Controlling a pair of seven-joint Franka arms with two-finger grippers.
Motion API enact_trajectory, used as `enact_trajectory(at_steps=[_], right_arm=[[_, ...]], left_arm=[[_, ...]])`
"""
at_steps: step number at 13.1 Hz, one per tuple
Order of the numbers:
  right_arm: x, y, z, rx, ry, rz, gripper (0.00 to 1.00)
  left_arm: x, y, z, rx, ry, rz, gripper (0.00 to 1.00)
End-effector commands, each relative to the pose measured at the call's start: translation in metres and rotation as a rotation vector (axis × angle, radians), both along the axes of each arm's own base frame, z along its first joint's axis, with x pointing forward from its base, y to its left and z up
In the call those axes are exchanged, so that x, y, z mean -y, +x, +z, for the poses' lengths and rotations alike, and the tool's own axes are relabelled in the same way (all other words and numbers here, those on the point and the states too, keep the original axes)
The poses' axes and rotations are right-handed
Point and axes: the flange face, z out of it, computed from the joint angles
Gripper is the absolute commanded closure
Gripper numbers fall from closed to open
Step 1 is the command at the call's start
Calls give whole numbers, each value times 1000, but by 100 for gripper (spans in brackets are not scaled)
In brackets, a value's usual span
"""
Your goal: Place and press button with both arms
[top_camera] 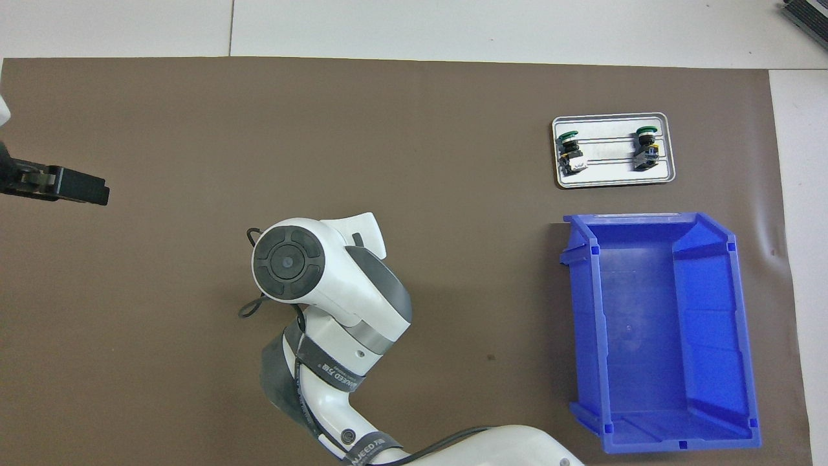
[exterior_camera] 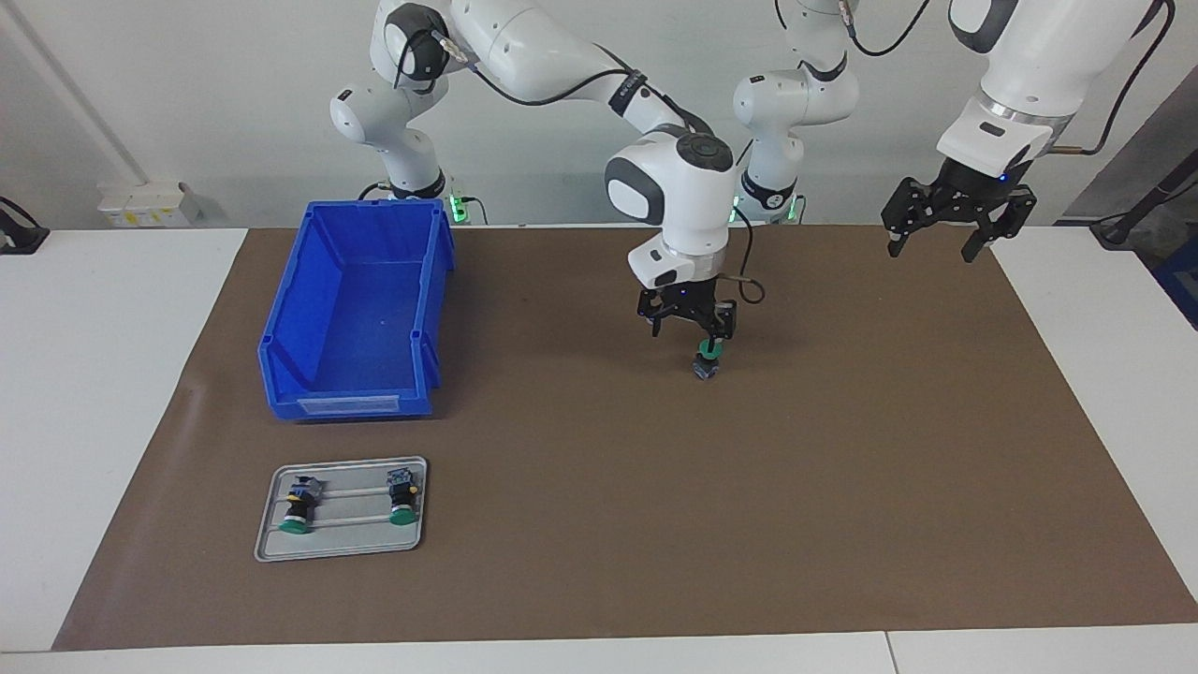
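Item 1, the button (exterior_camera: 706, 361): green cap, black body, grey-blue base. I see it in the facing view at the middle of the brown mat (exterior_camera: 599, 524), about level with the blue bin's farther-from-robots half, well apart from it toward the left arm's end. It sits tilted, right under the right gripper. In the overhead view the arm's wrist hides it.

Item 2, the right gripper (exterior_camera: 688, 323): its arm comes from the base beside the bin and reaches over the mat's middle, pointing straight down. I read its fingers as apart, tips above the button's cap; I cannot tell how far above, or whether they touch it.

Item 3, the left gripper (exterior_camera: 939, 241): it hangs in the air over the mat's edge at its own arm's end of the table, fingers spread wide, holding nothing. This arm waits. In the overhead view only a dark part of it (top_camera: 61, 186) shows at the edge.

Item 4, the blue bin (exterior_camera: 281, 337): open-topped, nothing inside, on the mat toward the right arm's end.

Item 5, the grey tray (exterior_camera: 342, 552): farther from the robots than the bin, just beside it. I count two more buttons (exterior_camera: 301, 505) (exterior_camera: 403, 496) lying on their sides in it, green caps pointing away from the robots.
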Motion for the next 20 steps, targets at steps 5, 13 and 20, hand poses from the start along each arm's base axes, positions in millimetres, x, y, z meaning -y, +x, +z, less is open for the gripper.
enact_trajectory(at_steps=[5,13,20], right_arm=[[-28,-12,-19,37,76,-55,0],[-24,-23,-58,51,67,4,0],[-24,-20,-59,59,72,15,38]], left_arm=[[-7,-7,-6,-27,20,15,0],[-9,-7,-6,-29,20,19,0],[-10,-7,-6,-29,19,22,0]])
